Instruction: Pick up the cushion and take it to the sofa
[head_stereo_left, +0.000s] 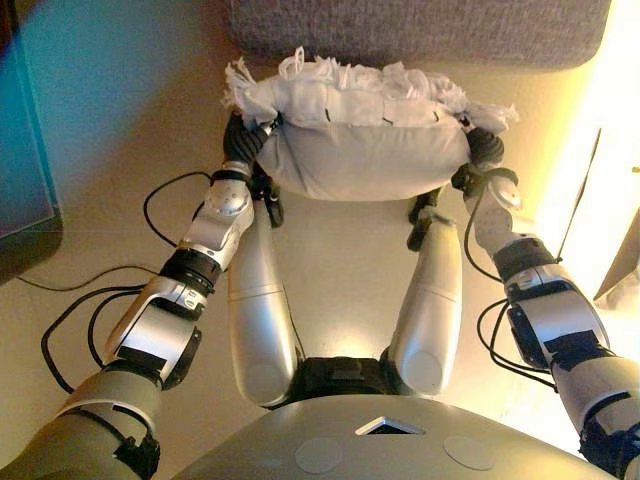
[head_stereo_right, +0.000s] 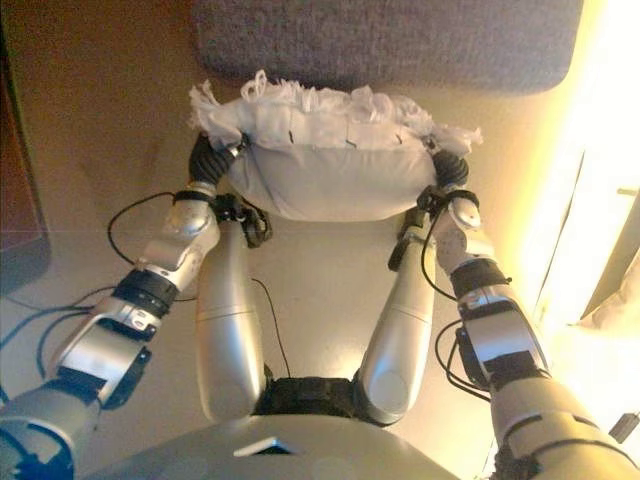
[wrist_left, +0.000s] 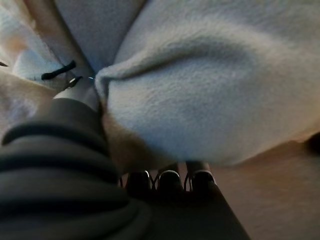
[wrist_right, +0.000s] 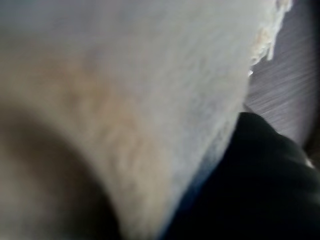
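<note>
A white cushion (head_stereo_left: 360, 140) with a frilled far edge hangs between my two hands, held above the floor just in front of the grey sofa (head_stereo_left: 420, 30). My left hand (head_stereo_left: 243, 140) is at the cushion's left end. In the left wrist view its fingers (wrist_left: 170, 181) lie under the cushion (wrist_left: 200, 100) and its thumb presses the cushion's side, so it grips it. My right hand (head_stereo_left: 487, 148) is against the cushion's right end. Its wrist view shows cushion fabric (wrist_right: 125, 100), the dark cover (wrist_right: 250, 175) and some of the grey sofa; its fingers are hidden.
The sofa's front edge runs across the top of the eye views, close behind the cushion. A dark piece of furniture (head_stereo_left: 25, 150) stands at the left. A pale object (head_stereo_left: 620, 270) and a brightly lit strip of floor are at the right.
</note>
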